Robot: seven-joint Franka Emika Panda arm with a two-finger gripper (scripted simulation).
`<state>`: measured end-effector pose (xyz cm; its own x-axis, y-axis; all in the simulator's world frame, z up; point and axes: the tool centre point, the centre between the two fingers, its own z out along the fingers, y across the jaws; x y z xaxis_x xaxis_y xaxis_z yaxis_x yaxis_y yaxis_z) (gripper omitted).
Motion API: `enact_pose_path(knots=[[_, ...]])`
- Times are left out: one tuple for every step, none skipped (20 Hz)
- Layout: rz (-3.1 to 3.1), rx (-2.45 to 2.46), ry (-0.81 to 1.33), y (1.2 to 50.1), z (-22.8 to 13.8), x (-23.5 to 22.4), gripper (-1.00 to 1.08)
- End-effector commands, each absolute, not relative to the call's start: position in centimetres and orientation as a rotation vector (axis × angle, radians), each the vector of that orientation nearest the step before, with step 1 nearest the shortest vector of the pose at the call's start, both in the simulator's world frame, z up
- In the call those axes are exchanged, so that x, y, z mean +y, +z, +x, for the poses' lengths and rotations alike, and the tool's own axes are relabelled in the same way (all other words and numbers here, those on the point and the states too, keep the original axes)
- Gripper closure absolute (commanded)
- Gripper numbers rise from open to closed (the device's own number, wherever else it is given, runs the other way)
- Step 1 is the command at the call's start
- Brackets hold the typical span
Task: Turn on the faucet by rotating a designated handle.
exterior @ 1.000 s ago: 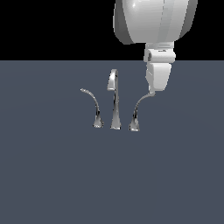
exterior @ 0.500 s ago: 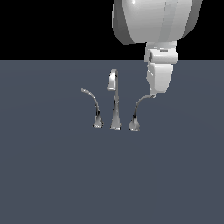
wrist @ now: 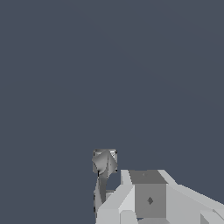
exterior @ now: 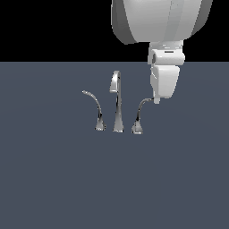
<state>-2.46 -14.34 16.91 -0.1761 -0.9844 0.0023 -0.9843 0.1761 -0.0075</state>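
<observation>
Pincer (exterior: 156, 99) nudged sideways, at handle (exterior: 140, 114) tip, opening unclear, open floor around

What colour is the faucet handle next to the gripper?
The handle is shiny chrome silver with darker grey reflections, clearest in the exterior view.

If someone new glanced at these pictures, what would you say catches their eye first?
Probably the bulky white arm, reaching down from the top of the exterior view, its gripper right at the tip of the handle. Next comes the small chrome faucet standing alone on the flat grey surface, with the handle on the exterior view's right of the tall spout. The wrist view shows one lever very close.
</observation>
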Motion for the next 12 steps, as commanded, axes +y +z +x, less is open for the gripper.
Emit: enact_pose_path(knots=[[-2.016, 2.406, -0.01, 16.9, -2.6, -13.8, 1.08], [-2.017, 2.405, -0.009, 16.9, -2.8, -13.4, 1.08], [-2.018, 2.405, -0.008, 16.9, -2.9, -12.9, 1.08], [-2.019, 2.404, -0.007, 16.9, -3.1, -12.4, 1.08], [-2.02, 2.404, -0.006, 16.9, -3.2, -11.9, 1.08], [-2.021, 2.403, -0.005, 16.9, -3.4, -11.4, 1.08], [-2.022, 2.403, -0.005, 17.0, -3.5, -10.9, 1.08], [-2.024, 2.402, -0.003, 17.0, -3.7, -10.4, 1.08], [-2.025, 2.401, -0.002, 17.0, -3.9, -9.8, 1.08], [-2.026, 2.401, -0.001, 17.0, -4.0, -9.3, 1.08], [-2.027, 2.4, 0.0, 17.0, -4.2, -8.8, 1.08], [-2.027, 2.4, 0.0, 17.0, -4.2, -8.8, 1.08]])
